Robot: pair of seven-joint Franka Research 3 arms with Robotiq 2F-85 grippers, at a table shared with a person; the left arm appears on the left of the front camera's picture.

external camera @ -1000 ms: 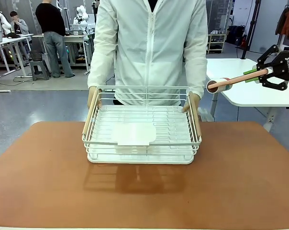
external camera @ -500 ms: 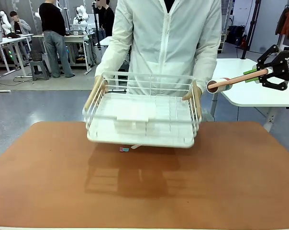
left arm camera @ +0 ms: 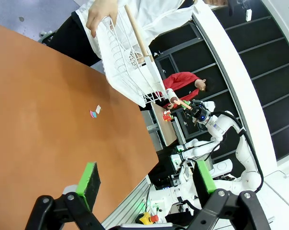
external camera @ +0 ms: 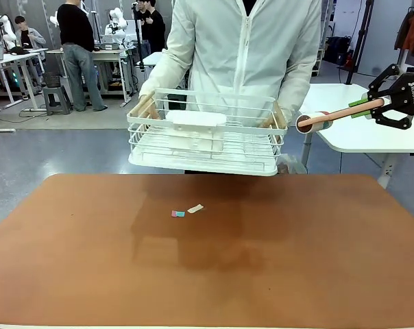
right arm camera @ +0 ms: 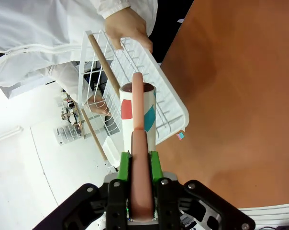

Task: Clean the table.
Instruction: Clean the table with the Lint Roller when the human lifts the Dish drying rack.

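The reddish-brown table (external camera: 296,260) has two small scraps on it, a pink-and-teal one (external camera: 178,213) and a pale one (external camera: 195,208), left of its middle. My right gripper (external camera: 371,104) hangs off the table's far right, shut on the wooden handle of a lint roller (external camera: 313,122) whose head points left. In the right wrist view the green pads clamp the handle (right arm camera: 140,158) with the roller head (right arm camera: 137,117) ahead. My left gripper (left arm camera: 147,177) stands open above the table (left arm camera: 34,105), far from the scraps (left arm camera: 93,113).
A person at the far side holds a white wire basket (external camera: 207,147) with both hands above the table's far edge; a white tray lies in it. A white-topped table (external camera: 358,133) stands behind the right gripper.
The person has lifted the basket off the table and drawn it back toward their body, uncovering the two scraps. The right gripper and roller have not moved.
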